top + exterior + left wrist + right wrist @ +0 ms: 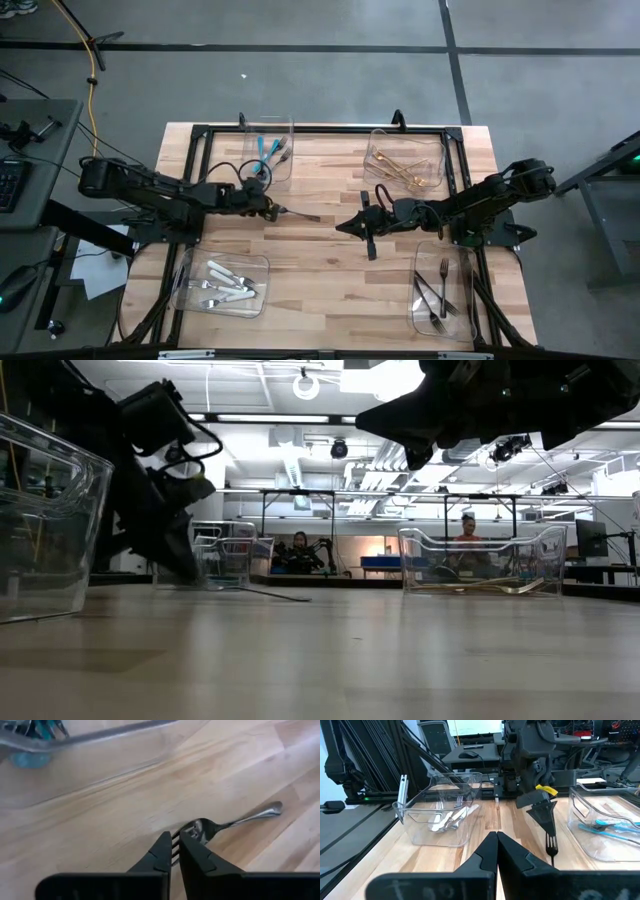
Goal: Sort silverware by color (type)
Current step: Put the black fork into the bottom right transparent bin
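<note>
Pale wooden plank table (330, 270), black frame along its edges, grey concrete floor around it. Four clear bins (272, 150) near the corners: teal-handled pieces (265, 155) at far left, gold pieces (405, 168) at far right, white-handled pieces (228, 285) at near left, dark steel forks (438, 290) at near right. Left gripper (174, 852) down at the table's middle-left, fingers pinched narrow on the tines of a steel fork (235, 820), handle lying flat on the wood and pointing away. Right gripper (496, 845) raised over the centre, fingers pressed together, nothing between them. Beyond the table in the low view: a bright workshop with ceiling strip lights, more framed tables, two seated people far off. Desk with keyboard at the left in the high view.
</note>
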You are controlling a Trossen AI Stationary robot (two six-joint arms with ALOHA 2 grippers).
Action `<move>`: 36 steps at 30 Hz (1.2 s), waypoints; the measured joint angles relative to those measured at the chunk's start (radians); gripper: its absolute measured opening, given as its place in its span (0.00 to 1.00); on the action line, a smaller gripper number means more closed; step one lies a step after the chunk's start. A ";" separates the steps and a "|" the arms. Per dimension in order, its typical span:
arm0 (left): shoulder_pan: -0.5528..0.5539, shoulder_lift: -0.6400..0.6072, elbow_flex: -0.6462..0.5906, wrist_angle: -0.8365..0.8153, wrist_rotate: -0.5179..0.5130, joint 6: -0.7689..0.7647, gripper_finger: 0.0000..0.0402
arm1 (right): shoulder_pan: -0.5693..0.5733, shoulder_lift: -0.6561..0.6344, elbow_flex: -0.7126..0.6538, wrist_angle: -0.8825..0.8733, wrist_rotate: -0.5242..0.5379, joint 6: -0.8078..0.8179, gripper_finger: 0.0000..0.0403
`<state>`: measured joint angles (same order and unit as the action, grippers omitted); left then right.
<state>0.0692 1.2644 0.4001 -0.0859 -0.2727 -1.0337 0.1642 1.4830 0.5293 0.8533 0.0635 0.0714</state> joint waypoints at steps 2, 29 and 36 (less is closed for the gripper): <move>-0.004 -0.024 0.003 -0.005 0.007 0.016 0.02 | 0.000 0.000 0.000 -0.003 0.000 0.000 0.00; -0.646 -0.404 0.136 0.086 -0.817 0.499 0.00 | 0.000 0.000 0.000 0.103 -0.148 -0.022 0.00; -0.680 -0.270 0.136 0.087 -0.874 0.510 0.00 | 0.000 0.000 0.000 0.110 -0.148 -0.035 0.00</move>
<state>-0.6109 0.9940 0.5358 0.0011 -1.1465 -0.5239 0.1644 1.4826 0.5293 0.9633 -0.0849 0.0360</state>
